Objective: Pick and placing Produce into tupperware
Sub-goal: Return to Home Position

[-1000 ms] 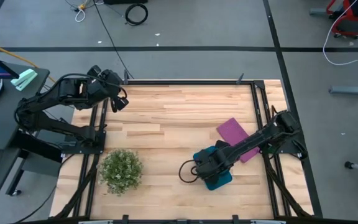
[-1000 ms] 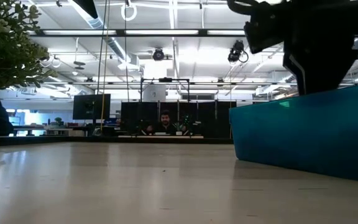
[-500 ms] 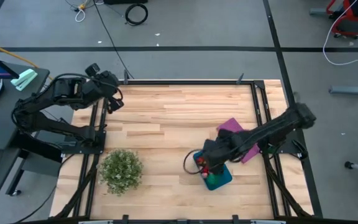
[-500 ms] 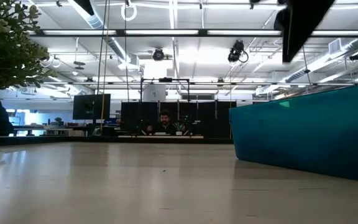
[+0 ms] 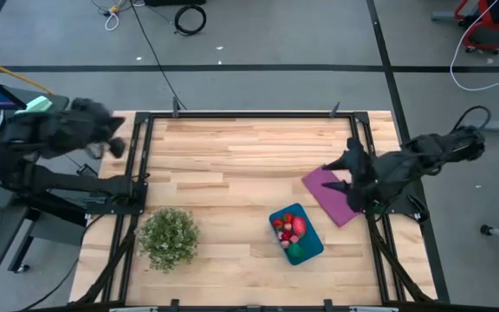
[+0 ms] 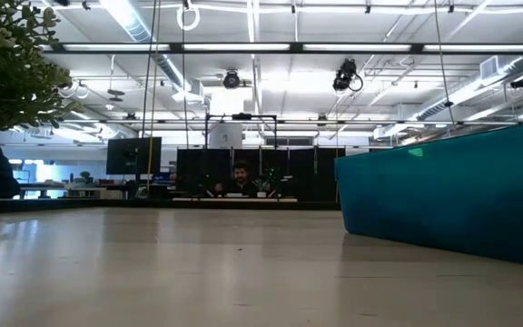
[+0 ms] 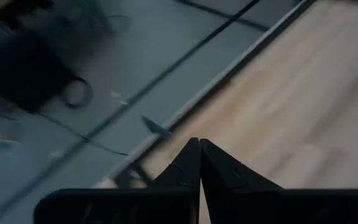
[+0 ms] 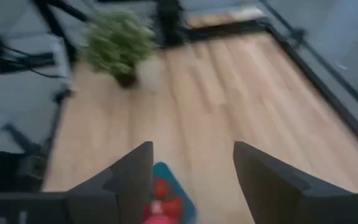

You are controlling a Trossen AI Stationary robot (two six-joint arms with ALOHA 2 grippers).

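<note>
**Loading is looking complete: you are overseeing only the arm homing.**
The produce (image 5: 289,228) is sitting inside the tupperware (image 6: 452,191), just beside the purple rectangle (image 5: 329,192) on the worktop (image 5: 232,165). The right claw (image 8: 191,149), fingers apart and gripping nothing, is hanging at the right edge. The left claw (image 7: 199,142), fingers together, is hanging outside the left edge.

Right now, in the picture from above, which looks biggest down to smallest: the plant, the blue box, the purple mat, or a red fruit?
1. plant, the biggest.
2. blue box and purple mat look about alike. Part of the mat is hidden, so I won't rank them.
3. red fruit, the smallest by far.
</note>
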